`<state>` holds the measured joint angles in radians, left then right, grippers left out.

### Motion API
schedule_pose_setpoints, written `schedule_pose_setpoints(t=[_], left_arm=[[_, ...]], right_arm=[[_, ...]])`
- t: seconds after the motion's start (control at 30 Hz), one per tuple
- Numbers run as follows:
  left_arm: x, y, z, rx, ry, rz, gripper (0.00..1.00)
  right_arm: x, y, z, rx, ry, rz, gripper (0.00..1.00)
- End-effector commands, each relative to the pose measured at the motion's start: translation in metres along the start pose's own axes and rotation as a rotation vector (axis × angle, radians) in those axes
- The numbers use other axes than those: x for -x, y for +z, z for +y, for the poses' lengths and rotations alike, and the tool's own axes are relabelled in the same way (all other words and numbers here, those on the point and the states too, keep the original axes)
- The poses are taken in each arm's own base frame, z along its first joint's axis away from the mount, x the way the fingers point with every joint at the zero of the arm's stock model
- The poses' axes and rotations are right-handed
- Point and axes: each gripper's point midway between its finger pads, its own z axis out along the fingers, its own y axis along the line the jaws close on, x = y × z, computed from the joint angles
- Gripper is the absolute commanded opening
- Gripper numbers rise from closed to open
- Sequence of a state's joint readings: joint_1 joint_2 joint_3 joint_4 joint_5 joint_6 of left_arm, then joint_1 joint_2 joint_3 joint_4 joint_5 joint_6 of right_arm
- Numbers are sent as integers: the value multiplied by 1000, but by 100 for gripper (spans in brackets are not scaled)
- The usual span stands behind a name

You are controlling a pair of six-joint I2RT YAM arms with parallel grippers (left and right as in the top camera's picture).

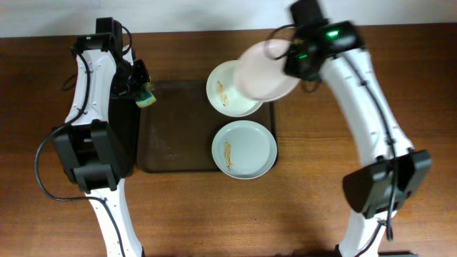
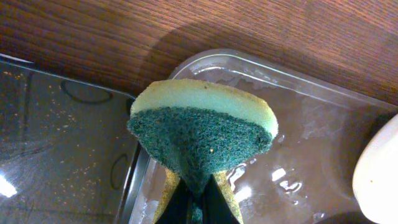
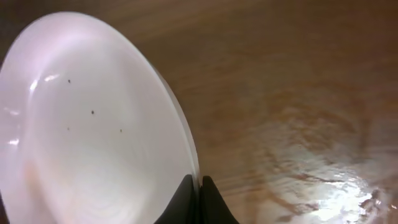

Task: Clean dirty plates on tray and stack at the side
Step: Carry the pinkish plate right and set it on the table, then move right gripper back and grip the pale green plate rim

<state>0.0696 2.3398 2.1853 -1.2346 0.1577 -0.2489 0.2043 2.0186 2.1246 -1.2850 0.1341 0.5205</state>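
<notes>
Currently the cleaning step is judged to be done for the first of three plates. A round white shallow plate (image 1: 260,75) is held lifted and tilted above the 1 o'clock corner of the large brown translucent rectangular tray (image 1: 178,143). Its rim is pinched between the closed fingers of the right gripper (image 3: 199,186), and a few dark specks are seen on its face. A green-and-yellow scouring sponge (image 2: 202,134) is clamped in the left gripper (image 2: 196,198) over the tray's 10 o'clock corner. Two more plates lie on the tray, both streaked orange-brown. A white smeared plate (image 1: 223,93) sits at 1 o'clock, partly beneath the lifted one, and a faintly bluish plate (image 1: 244,148) sits at 4 o'clock.

For the next move, the lifted plate would have to be set down, most likely on the bare table beyond the tray's 3 o'clock side. The plate is held only by a thin edge pinch, so a knock could lever it loose, and a gentle set-down is advised.

The tray's raised rim must be cleared by the sponge. A narrow black tray (image 2: 62,137) lies just beside the tray's 9 o'clock rim, so room is tight there. Bare wooden table (image 1: 307,157) at the tray's 3 o'clock side appears to offer space for the stack.
</notes>
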Motion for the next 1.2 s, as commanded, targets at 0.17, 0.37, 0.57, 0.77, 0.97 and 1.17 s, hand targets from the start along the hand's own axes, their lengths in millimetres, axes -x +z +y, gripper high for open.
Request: schedule_pose_setpoints(t=[0.17,0.37,0.57,0.77,0.97,1.17], left_arm=[[5,-3,-2,-7,21,-15,1],[4,-3,-4,-7,25,-14,1],[5,-3,-4,-8,26,-16,1],[5,-3,-4,-8,26,-16,1],[5,-3,-4,-8,26,-16,1],[4,-3,-4,-4,26,-15,1]], right_arm=[[7,36,-140,-102,279,122,4],[-44,83,-192,-187,378,274,4],[-70,124,-206,-199,399,280,4],[-88,132,-209,-213,397,317,5],[-60,92,-201,-196,347,298,63],[-41,19,-74,143,84,234,66]])
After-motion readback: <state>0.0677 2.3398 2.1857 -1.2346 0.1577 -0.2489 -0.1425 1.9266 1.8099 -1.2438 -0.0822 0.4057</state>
